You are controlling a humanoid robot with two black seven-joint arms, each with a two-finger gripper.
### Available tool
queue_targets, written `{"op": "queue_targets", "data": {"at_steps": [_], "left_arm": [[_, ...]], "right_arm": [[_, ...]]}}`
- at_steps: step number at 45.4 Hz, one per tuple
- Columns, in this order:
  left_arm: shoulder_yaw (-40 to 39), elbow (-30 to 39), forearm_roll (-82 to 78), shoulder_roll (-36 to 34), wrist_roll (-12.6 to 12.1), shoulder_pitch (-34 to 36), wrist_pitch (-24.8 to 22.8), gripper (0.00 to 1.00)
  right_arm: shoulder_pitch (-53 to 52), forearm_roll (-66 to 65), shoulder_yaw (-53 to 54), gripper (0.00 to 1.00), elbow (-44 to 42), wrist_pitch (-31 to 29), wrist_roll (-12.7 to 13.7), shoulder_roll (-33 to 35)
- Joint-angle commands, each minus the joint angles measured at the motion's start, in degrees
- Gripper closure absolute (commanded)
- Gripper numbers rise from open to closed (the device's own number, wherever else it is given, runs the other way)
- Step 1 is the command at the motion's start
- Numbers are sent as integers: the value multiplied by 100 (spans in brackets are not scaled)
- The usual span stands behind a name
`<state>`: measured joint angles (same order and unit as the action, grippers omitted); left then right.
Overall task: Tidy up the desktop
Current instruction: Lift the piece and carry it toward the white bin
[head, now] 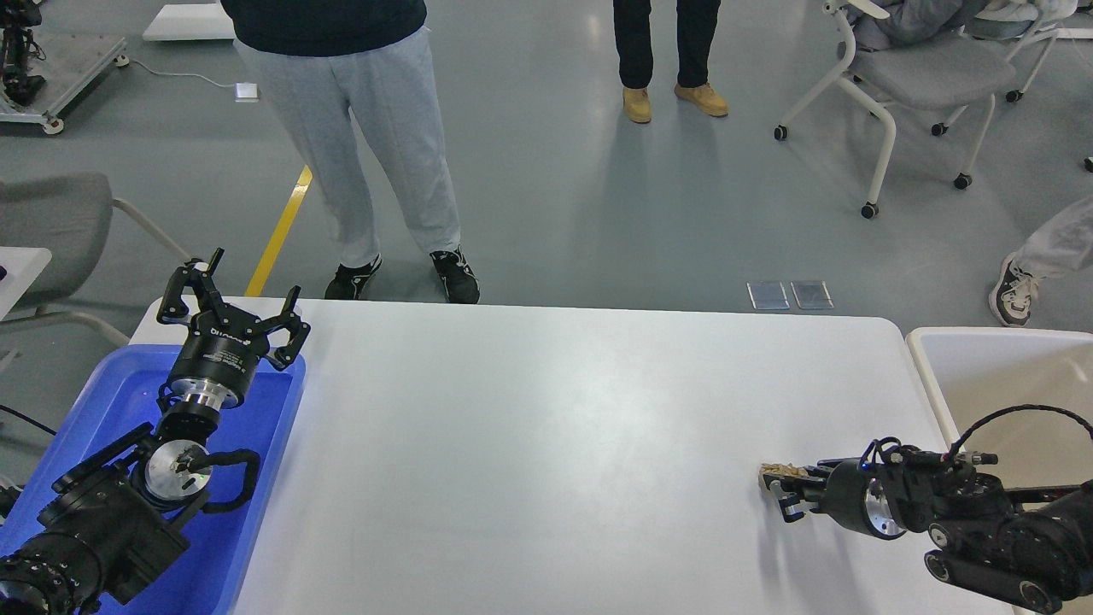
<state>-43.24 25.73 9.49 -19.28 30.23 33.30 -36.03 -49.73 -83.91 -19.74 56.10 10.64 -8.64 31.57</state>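
Your counter (546,444) carries one tan scrap (782,470), clamped in the right claw (781,491); left claw (230,295) spread above one blue tray (273,427).

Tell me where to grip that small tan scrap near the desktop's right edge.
Pinch the tan scrap across its narrow middle, coming in low from the right, as the right end effector does. It is held in that effector above the desktop, so top access is thin.

A: Where could a claw pass?
B: The desk (529,444) is bare across its middle, open from near edge to far edge.
A: What stands in the way?
B: The blue tray (273,444) on the left end, the pale bin (926,376) off the right end, a small tan scrap (781,470) near the right edge.
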Motion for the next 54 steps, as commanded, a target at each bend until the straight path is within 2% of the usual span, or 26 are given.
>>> {"op": "queue_targets", "data": {"at_steps": [1, 10, 18, 27, 33, 46, 54], "left_arm": [[0, -7, 0, 3, 0, 1, 0, 0], [0, 2, 0, 3, 0, 1, 0, 0], [0, -7, 0, -5, 0, 1, 0, 0], [0, -7, 0, -5, 0, 1, 0, 0], [0, 2, 0, -5, 0, 1, 0, 0], [0, -7, 0, -5, 0, -8, 0, 0], [0, -7, 0, 3, 0, -8, 9, 0]], "right_arm": [[-81, 15, -21, 100, 15, 17, -199, 130], [-230, 51, -30, 100, 76, 70, -340, 270], [-819, 191, -56, 100, 576, -61, -340, 823], [-1636, 507, -294, 100, 1253, -642, -340, 1474], [-2303, 525, -478, 100, 1763, -896, -445, 1922], [-3534, 525, -487, 100, 2062, -2091, -595, 2388], [-3913, 551, -496, 100, 2221, -2285, -595, 2450]]}}
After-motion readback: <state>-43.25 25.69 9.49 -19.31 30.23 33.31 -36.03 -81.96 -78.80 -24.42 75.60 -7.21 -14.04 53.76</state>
